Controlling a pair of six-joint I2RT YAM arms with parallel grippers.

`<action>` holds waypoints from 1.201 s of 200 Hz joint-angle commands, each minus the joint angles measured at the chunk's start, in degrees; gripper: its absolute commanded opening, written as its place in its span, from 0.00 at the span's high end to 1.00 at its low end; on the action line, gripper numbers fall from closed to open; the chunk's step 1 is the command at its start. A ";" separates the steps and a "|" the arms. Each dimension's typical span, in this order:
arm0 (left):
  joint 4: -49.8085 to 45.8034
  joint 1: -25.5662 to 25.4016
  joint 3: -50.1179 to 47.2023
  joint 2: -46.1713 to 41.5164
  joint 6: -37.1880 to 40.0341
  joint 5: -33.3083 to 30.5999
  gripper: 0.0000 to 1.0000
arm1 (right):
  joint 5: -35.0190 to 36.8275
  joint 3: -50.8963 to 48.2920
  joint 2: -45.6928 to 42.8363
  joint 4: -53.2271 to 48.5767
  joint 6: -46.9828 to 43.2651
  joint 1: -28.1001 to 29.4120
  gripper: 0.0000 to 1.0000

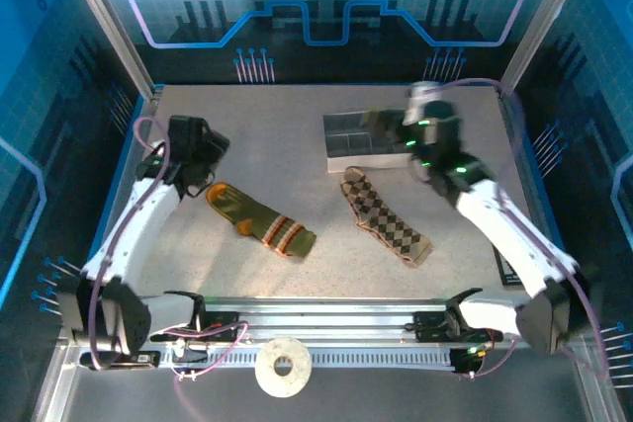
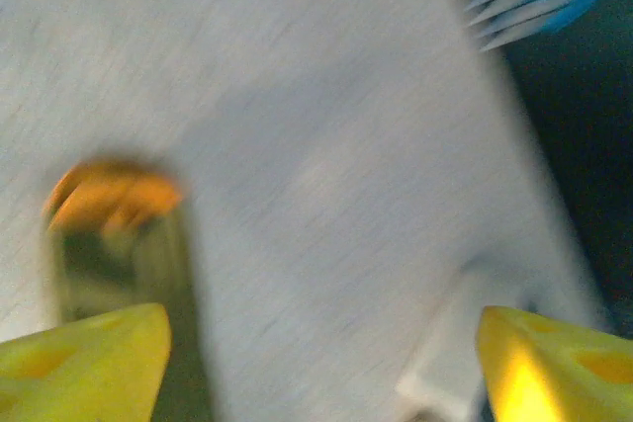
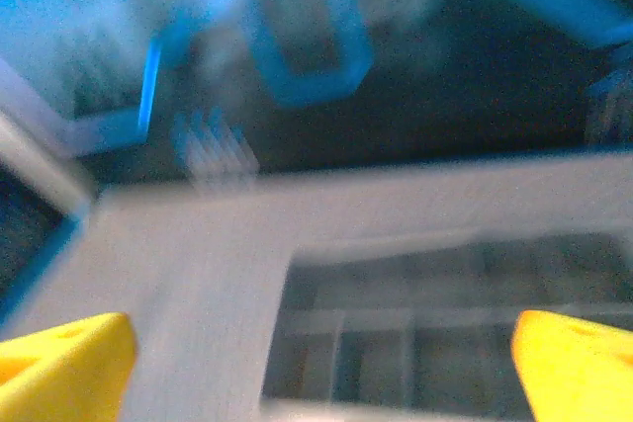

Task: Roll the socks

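Both arms stretch forward, left hand (image 2: 316, 358) and right hand (image 3: 321, 363) spread wide.

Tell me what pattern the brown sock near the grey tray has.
The brown fabric sock has a tan diamond check, clearest in the top external view.

Olive sock (image 1: 260, 220) and checked sock (image 1: 386, 216) lie flat, apart.

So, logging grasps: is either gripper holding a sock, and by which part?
Nothing is held: left gripper open near the olive-green sock, right gripper open above the grey tray.
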 commanded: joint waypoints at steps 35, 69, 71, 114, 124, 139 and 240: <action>-11.34 0.10 -6.06 10.71 0.11 16.14 0.49 | -9.67 2.30 14.80 -12.93 -17.39 22.99 0.48; -8.40 3.14 -4.42 17.39 2.50 14.73 0.54 | -11.33 5.30 26.50 -14.30 -15.42 23.87 0.55; -8.19 3.44 -4.41 17.78 2.69 14.98 0.54 | -11.93 5.46 27.09 -14.28 -15.34 23.77 0.55; -6.87 6.60 -1.53 23.35 6.60 15.72 0.53 | -16.84 9.58 36.65 -15.64 -14.04 23.09 0.54; -5.31 6.73 -1.15 24.81 7.37 17.14 0.53 | -16.88 10.34 38.46 -16.36 -13.52 23.11 0.54; -3.13 6.73 0.16 27.83 8.81 19.03 0.52 | -18.06 10.68 40.39 -16.99 -12.13 22.64 0.54; 7.80 -0.20 22.50 46.28 12.51 33.27 0.52 | -29.94 0.79 31.15 -12.38 -5.38 24.89 0.44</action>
